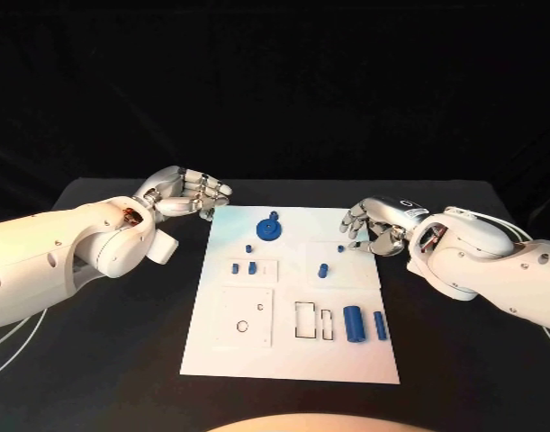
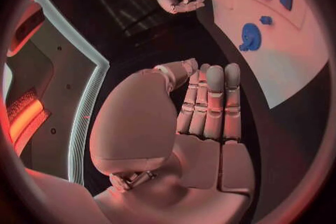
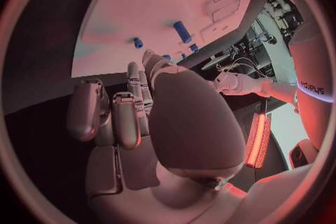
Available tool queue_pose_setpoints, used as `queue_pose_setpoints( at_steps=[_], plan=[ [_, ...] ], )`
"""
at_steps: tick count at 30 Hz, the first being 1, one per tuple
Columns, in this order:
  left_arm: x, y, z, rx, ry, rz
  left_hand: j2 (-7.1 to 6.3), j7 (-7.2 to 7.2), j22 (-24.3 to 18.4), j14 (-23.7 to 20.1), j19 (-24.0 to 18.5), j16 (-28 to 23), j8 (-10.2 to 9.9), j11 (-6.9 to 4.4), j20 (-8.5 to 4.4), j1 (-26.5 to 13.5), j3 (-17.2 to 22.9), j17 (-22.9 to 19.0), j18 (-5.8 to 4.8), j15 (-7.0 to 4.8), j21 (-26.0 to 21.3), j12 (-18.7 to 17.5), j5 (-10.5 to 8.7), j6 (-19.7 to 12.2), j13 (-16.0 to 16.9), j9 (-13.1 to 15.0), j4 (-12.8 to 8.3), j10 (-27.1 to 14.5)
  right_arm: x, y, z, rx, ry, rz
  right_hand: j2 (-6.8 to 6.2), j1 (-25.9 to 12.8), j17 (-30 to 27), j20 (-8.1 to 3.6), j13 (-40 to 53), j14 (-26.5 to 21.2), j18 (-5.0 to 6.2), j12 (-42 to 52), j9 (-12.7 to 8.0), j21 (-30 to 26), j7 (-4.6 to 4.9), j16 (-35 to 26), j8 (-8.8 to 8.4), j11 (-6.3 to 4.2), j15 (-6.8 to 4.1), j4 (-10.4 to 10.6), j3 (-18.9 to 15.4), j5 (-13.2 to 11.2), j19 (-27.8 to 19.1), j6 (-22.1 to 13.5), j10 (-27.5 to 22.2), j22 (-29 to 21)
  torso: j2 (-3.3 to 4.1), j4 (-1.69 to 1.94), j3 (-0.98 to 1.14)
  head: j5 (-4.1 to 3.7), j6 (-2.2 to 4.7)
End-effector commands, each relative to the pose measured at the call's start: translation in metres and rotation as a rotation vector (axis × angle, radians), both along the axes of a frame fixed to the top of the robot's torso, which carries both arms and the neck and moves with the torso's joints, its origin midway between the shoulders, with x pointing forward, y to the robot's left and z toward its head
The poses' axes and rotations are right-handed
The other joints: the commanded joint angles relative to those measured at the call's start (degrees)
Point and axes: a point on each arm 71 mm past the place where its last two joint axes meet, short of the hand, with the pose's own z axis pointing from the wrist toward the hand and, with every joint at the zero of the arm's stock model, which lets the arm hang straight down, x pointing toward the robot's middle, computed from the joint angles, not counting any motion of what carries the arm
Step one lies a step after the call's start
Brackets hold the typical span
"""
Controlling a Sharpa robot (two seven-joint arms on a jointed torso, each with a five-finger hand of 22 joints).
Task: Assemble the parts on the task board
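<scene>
The white task board (image 1: 288, 351) lies in the middle of the black table. On it are a round blue disc part (image 1: 271, 229) at the far end, several small blue pegs such as one (image 1: 320, 268) near the middle, and two blue cylinders (image 1: 356, 323) lying side by side at the near right. My left hand (image 1: 186, 193) hovers at the board's far left corner, fingers loosely bent, holding nothing. My right hand (image 1: 376, 223) hovers at the board's right edge, also holding nothing. The left wrist view shows the left hand (image 2: 203, 117) with the disc (image 2: 251, 36) beyond it. The right hand (image 3: 140, 117) has nothing in its palm.
The board carries a raised square plate (image 1: 247, 317) with holes at the near left and rectangular slots (image 1: 304, 320) beside the cylinders. Black table (image 1: 119, 360) surrounds the board on all sides. Cables lie at the table's outer edges.
</scene>
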Motion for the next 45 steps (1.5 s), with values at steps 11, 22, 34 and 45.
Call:
queue_pose_setpoints(
  at_steps=[11, 22, 34, 45],
  plan=[
    [-0.003, 0.003, 0.007, -0.224, 0.015, 0.047, 0.51, -0.22, -0.17, 0.02, 0.08, -0.31, 0.20, -0.32, -0.19, -0.05, -0.58, -0.14, 0.40, -0.26, -0.29, 0.57, 0.08, -0.38, 0.20, 0.07, -0.05, -0.08, -0.004, 0.016, -0.015, -0.159, -0.031, 0.011, -1.69, -1.52, 1.20, 0.33, -1.45, 2.81, -0.64, -1.73, -0.10, -0.02, 0.48, 0.22, -0.46, 0.67, 0.22, 0.03, 0.46, -0.03, 0.37, 0.83, -0.75, 4.39, 0.05, 0.13, -0.10, -0.65, 0.15],
    [-0.004, 0.005, 0.008, -0.238, 0.023, 0.054, 0.55, -0.17, -0.27, -0.02, 0.11, -0.46, 0.15, -0.29, -0.21, -0.11, -0.72, -0.22, 0.38, -0.24, -0.43, 0.80, 0.12, -0.51, 0.30, 0.05, -0.04, -0.27, 0.000, 0.023, -0.025, -0.200, -0.033, 0.003, -0.60, -1.61, 1.70, 0.33, -2.11, 3.07, -0.76, -2.01, -0.01, 0.84, 0.12, 0.69, -0.31, 0.41, 0.11, -0.23, 1.61, 0.02, 0.70, 1.79, -0.22, 4.90, 0.01, 0.03, -0.06, -0.60, -0.17],
    [-0.004, 0.006, 0.007, -0.237, 0.029, 0.057, 0.66, -0.12, -0.38, -0.08, 0.14, -0.62, 0.11, -0.25, -0.22, -0.12, -0.80, -0.30, 0.38, -0.22, -0.58, 0.99, 0.16, -0.61, 0.39, 0.03, -0.05, -0.50, 0.002, 0.028, -0.029, -0.211, -0.051, -0.002, 0.38, -1.57, 1.79, 0.27, -3.17, 3.19, -0.82, -2.55, 0.01, 1.13, 0.14, 0.88, -0.41, 0.45, 0.10, -0.84, 4.69, 0.07, 0.87, 2.64, 0.52, 5.19, 0.06, 0.03, -0.01, -0.42, -0.09],
    [-0.005, 0.008, 0.007, -0.231, 0.038, 0.064, 0.66, -0.12, -0.38, -0.08, 0.14, -0.62, 0.11, -0.25, -0.22, -0.12, -0.80, -0.30, 0.38, -0.22, -0.58, 0.99, 0.16, -0.61, 0.39, 0.03, -0.05, -0.50, -0.001, 0.034, -0.037, -0.220, -0.018, 0.020, 2.06, -2.73, 2.16, -0.45, -3.74, 3.39, -1.38, -2.21, 1.36, 4.42, -1.07, 1.35, 1.57, -0.87, -0.86, -4.21, 9.38, -0.04, 1.88, 6.79, 5.60, 7.01, 0.01, 0.04, -0.04, -0.30, -0.32]
  ],
)
